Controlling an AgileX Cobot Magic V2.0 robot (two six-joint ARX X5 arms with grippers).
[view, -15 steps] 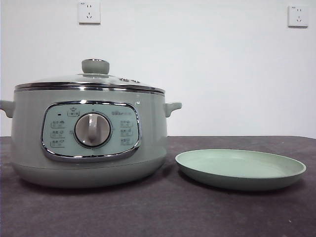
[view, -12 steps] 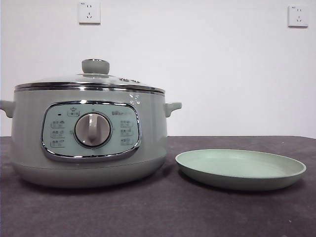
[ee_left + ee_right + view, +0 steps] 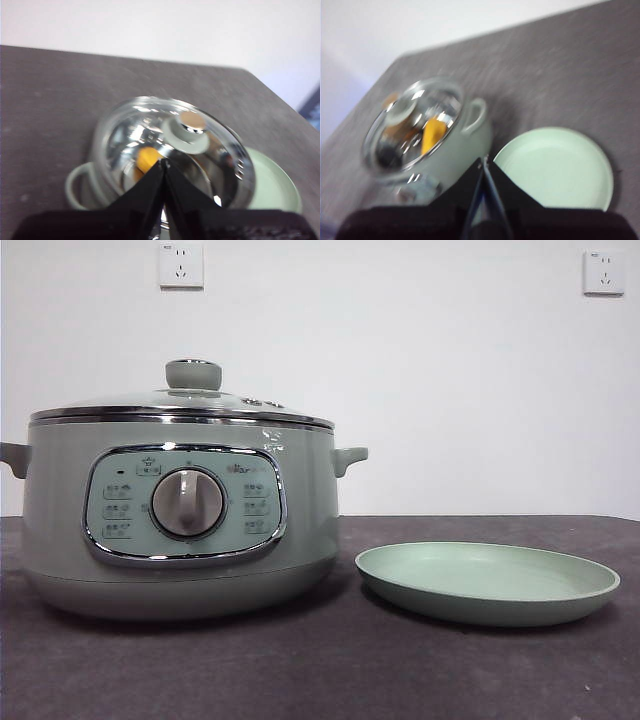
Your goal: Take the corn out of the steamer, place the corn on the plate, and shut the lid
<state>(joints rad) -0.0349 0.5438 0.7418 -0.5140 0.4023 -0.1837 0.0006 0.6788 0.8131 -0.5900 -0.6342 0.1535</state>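
Two arms, both high above the surface [image 3: 300, 670], neither showing in the front view. Nothing of the task looks done yet; step in hand is reaching the lid so the corn can come out.

Biggest first: steamer [image 3: 180, 530], w/ panel and dial facing the front camera, sits on the dark surface. Plate [image 3: 487, 583] is just beside it, apart from its base, bare, nothing on it.

Lid [image 3: 180, 405] is seated flat on the steamer rim, knob [image 3: 193, 374] upright at centre. From the left wrist view the lid [image 3: 172, 150] lies under that camera, knob just past the finger tips.

Left gripper [image 3: 164, 162]: fingers clenched tip to tip, grasping nothing. Right gripper [image 3: 484, 161]: fingers likewise pressed together, empty, hanging between steamer and plate [image 3: 555, 167] as that view frames it.

Corn [image 3: 432, 135] is inside the steamer, seen through the glass as an orange oblong; also visible in the left wrist view [image 3: 147, 157]. Long axis seems to lie roughly flat on the pot floor, running across the bowl, but reflections and blur hide the ends, so which way the tapered tip points I can't tell.

Next move, as I judge it: left fingers must spread, drop onto the knob and lift the lid straight up, clear of the rim, before the corn can be taken.
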